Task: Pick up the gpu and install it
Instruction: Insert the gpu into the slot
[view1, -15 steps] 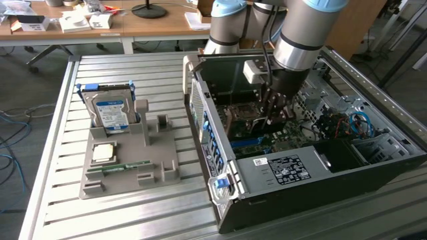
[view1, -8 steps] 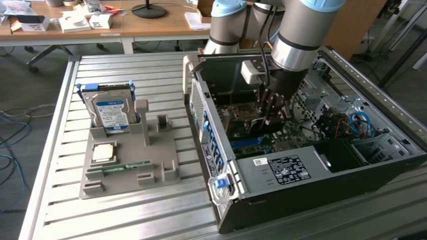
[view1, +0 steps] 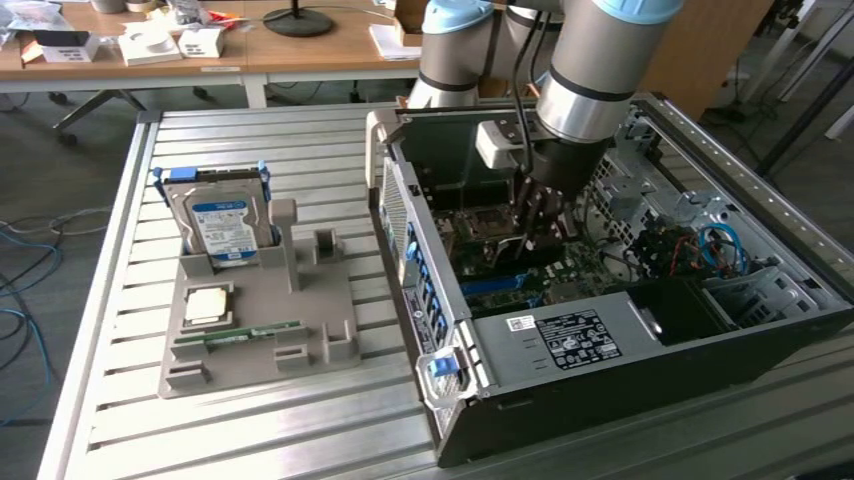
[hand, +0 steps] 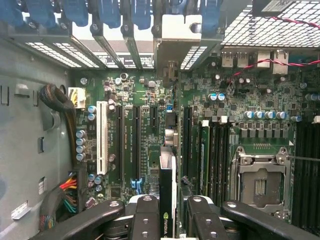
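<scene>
item: gpu (hand: 168, 187), a thin card with a dark board, held edge-up inside the open computer case (view1: 561, 390), which lies at the exterior view's right with its open side facing up so the arm can reach in from above. the card's pale metal bracket (hand: 177, 37) is at the case's rear wall, in line with the row of slot openings and their blue clips (hand: 80, 10), which suggests the card is lined up for one of the long slots. whether its lower edge is seated cannot be told. gripper (hand: 170, 220): closed on the gpu, one finger (hand: 145, 217) on each flat face, pinching the top edge so the connector side stays free. in the exterior view the gripper (view1: 541, 220) reaches deep into the case. around the card: motherboard (hand: 240, 100), a white slot (hand: 102, 135) and black slots (hand: 136, 140) lying bare beside it, and the processor socket (hand: 260, 185) on the card's other side. well apart, at the exterior view's left on the slatted table (view1: 267, 430): a gray holder (view1: 314, 310) with the hard drive (view1: 220, 225) standing upright at its far end and a memory stick (view1: 240, 333) lying flat near its near end.
</scene>
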